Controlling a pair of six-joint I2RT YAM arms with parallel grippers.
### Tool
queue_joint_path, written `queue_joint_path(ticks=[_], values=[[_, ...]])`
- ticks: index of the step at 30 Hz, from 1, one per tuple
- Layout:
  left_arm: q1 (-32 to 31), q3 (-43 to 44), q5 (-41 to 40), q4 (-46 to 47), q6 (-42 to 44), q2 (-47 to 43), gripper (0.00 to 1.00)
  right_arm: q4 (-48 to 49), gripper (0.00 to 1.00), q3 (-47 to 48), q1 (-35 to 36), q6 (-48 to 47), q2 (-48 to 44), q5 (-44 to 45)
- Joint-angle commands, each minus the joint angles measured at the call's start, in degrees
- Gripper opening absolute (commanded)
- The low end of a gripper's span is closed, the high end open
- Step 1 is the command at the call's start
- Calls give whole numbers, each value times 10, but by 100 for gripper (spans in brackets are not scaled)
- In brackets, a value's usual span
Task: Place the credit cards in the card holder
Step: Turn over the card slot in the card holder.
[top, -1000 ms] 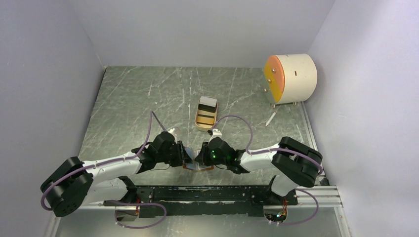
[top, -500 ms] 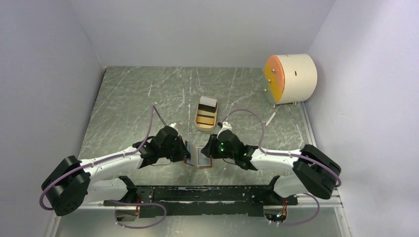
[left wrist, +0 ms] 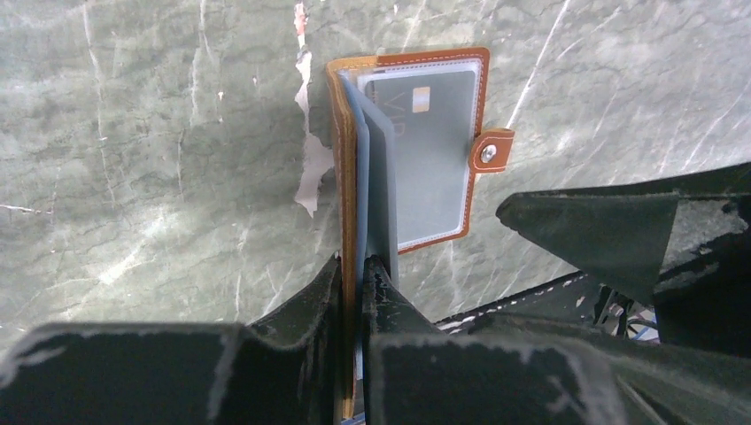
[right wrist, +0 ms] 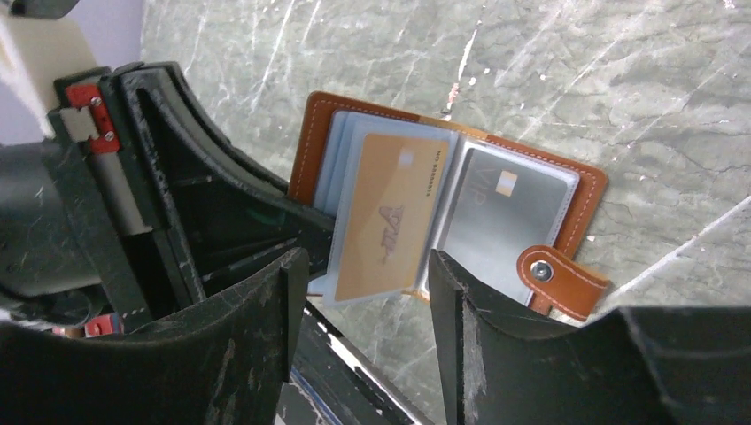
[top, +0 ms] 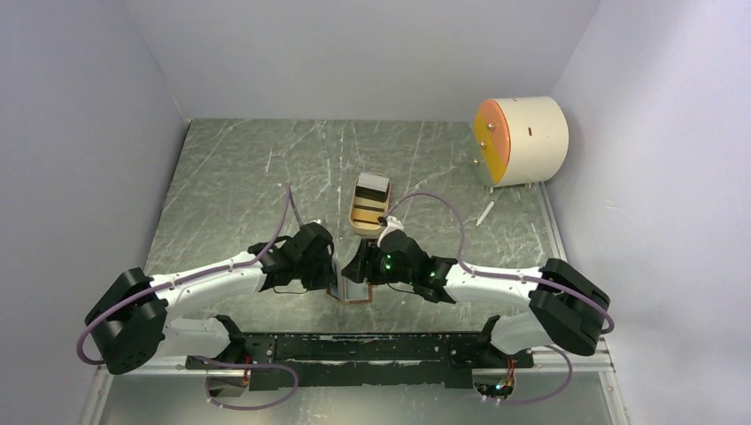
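While left pincer [left wrist: 354,266] is clenching the reddish-brown leather card holder [left wrist: 344,177] in the worktop's [top: 230,177] near half, right pincer [right wrist: 361,266] is hovering released over its tan flat card [right wrist: 390,212].

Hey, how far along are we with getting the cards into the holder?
Done: a grey card and a tan card sit in sleeves of the open card holder. In hand: the left gripper pinches the holder's left cover, and the right gripper hangs open by the tan card. Left: what look like more cards lie in the tan tray.
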Motion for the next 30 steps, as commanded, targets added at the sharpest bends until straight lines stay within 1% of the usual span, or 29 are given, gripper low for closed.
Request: queue_joint_path(ticks=[1,7,12,15,18,20,26,30], values=[[-8,15,-14,-13,3,8,9,11,56,26,0,14,32,4],[-17,18,-17,-12,-3,13,9,34,55,49,0,12,78,-13],[-20,24,-23,-14,-4,17,9,18,55,65,0,4,107,-10],[-21,21,-27,-12,-9,15,9,-8,53,64,0,1,114,5],[-21,8,-18,2,-13,7,9,-14,48,39,-2,-1,98,30],[-21,4,-16,8,-13,5,9,-34,46,37,-6,-11,87,44],[-21,5,-23,-4,-15,1,9,-115,45,27,-11,-40,34,104],[-21,-15,-17,16,-21,-24,9,-136,44,7,-24,-52,8,118]])
